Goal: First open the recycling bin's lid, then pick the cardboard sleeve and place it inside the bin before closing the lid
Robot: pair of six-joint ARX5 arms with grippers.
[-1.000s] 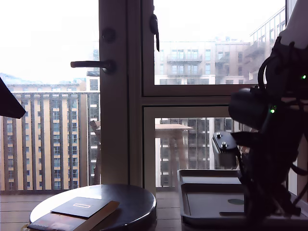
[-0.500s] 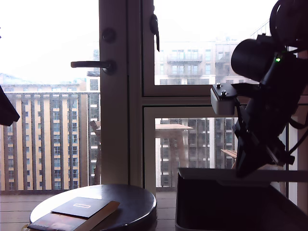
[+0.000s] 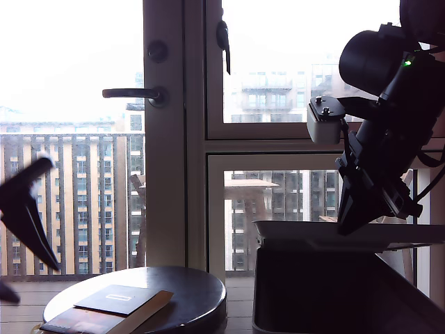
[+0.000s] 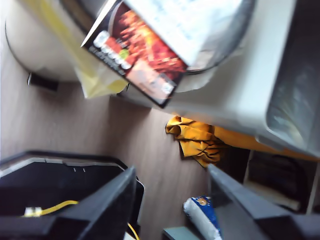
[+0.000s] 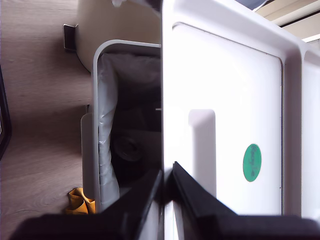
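Two jaws of my second gripper [image 5: 165, 182] pinch the lid [image 5: 225, 115] edge; my first gripper [image 4: 170, 200] is spread; sleeve [image 3: 115, 299] looks light, stiff: grip an overhanging edge

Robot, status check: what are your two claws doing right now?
My second gripper shut on flat grey plastic lid, lifted off large grey bin. My first gripper open, empty. Flat cardboard sleeve on round dark table, nothing blocking.

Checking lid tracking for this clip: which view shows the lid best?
The second wrist view: the lid fills it, with its green dot and recess, pinched at the edge by my second gripper. The exterior view shows it edge-on; the first wrist view misses it.
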